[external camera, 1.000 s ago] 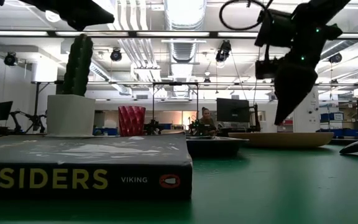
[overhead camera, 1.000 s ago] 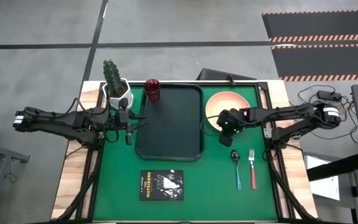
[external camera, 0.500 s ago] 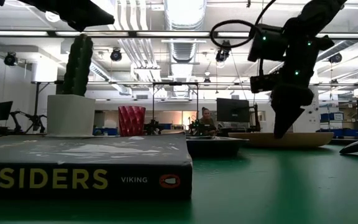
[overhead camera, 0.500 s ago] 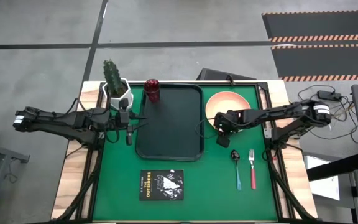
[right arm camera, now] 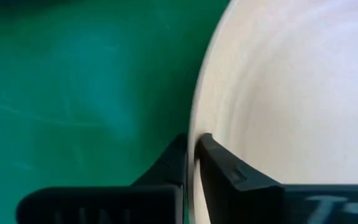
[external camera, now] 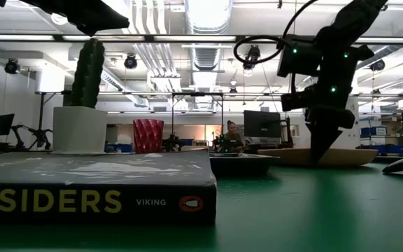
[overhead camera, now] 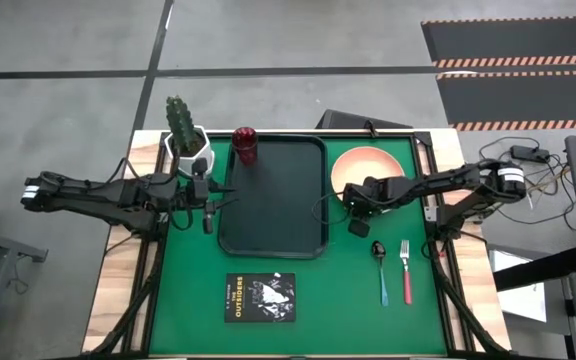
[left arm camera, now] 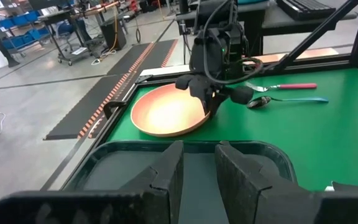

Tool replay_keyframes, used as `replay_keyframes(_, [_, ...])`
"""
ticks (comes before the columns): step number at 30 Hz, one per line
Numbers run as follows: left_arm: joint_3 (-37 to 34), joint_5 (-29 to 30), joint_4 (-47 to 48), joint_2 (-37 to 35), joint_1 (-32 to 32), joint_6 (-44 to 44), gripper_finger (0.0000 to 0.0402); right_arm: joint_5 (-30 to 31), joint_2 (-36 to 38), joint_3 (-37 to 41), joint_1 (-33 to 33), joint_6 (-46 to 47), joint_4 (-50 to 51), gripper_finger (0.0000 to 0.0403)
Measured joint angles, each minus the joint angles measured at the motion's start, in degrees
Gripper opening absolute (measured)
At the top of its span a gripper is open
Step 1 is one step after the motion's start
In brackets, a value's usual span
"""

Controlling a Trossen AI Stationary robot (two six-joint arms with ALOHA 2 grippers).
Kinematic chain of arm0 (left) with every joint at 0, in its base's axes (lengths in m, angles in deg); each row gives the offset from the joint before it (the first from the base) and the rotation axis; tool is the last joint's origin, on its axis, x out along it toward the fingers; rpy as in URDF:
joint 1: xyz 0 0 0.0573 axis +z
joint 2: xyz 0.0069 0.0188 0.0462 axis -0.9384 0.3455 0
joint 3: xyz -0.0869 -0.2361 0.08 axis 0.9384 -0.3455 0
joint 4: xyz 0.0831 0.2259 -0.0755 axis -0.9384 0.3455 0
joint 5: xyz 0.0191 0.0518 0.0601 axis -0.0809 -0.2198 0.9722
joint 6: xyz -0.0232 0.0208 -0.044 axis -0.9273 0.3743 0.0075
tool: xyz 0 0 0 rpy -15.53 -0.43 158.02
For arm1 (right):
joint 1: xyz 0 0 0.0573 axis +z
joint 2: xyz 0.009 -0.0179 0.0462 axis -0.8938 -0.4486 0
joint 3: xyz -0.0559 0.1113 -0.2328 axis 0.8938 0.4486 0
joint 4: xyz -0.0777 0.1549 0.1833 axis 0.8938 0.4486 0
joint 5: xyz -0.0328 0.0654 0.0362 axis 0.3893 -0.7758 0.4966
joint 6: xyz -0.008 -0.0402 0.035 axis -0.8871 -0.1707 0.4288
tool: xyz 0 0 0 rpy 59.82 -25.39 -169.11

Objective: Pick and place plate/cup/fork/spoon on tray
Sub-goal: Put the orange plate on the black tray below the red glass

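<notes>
The peach-orange plate (overhead camera: 370, 164) lies flat on the green mat, right of the dark tray (overhead camera: 273, 195). My right gripper (overhead camera: 357, 207) stands at the plate's near left rim, shut on it. The maroon cup (overhead camera: 245, 146) stands at the tray's far left corner. The teal-handled spoon (overhead camera: 382, 270) and the red-handled fork (overhead camera: 406, 272) lie side by side on the mat, nearer than the plate. My left gripper (overhead camera: 206, 212) hovers at the tray's left edge, open, with nothing between its fingers (left arm camera: 169, 171). My right gripper pinches the plate's rim (right arm camera: 195, 127) at its near left side, one finger inside the plate and one outside. The fingers (external camera: 320, 143) come from above, pointing down. The plate (external camera: 320, 157) rests level on the mat.
A white pot with a cactus (overhead camera: 186, 138) stands far left, beside the cup. A black book (overhead camera: 260, 297) lies on the mat near the front edge. The tray's inside is bare but for the cup.
My right gripper has gone down and a little toward the table's far edge, onto the plate's near left rim. The plate has stayed where it was.
</notes>
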Motion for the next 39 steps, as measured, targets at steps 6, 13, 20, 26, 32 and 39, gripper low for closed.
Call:
replay_keyframes(6, [0.0,0.0,0.0,0.1,0.0,-0.1,0.0073,3.4,5.1,-0.1,1.1,-1.4,1.9,0.0012])
replay_keyframes(13, [0.0,0.0,-0.4,0.1,0.0,-0.2,0.0073,10.5,6.5,-9.3,5.8,-1.6,11.8,0.0008])
replay_keyframes(20, [0.0,0.0,-0.4,0.7,0.0,-0.5,0.0073,13.9,1.9,-20.2,11.5,-5.1,12.2,0.0008])
replay_keyframes(26, [0.0,0.0,-0.4,1.1,0.0,-0.6,0.0073,14.2,-7.8,-30.4,15.0,-10.0,11.1,0.0008])
replay_keyframes(32, [0.0,0.0,-0.4,1.0,0.0,-0.6,0.0073,14.1,-20.2,-40.9,16.1,-16.7,10.3,0.0008])
replay_keyframes(39, [0.0,0.0,-0.1,0.6,0.0,-0.7,0.0073,11.6,-32.0,-51.1,15.5,-22.7,10.8,0.0008])
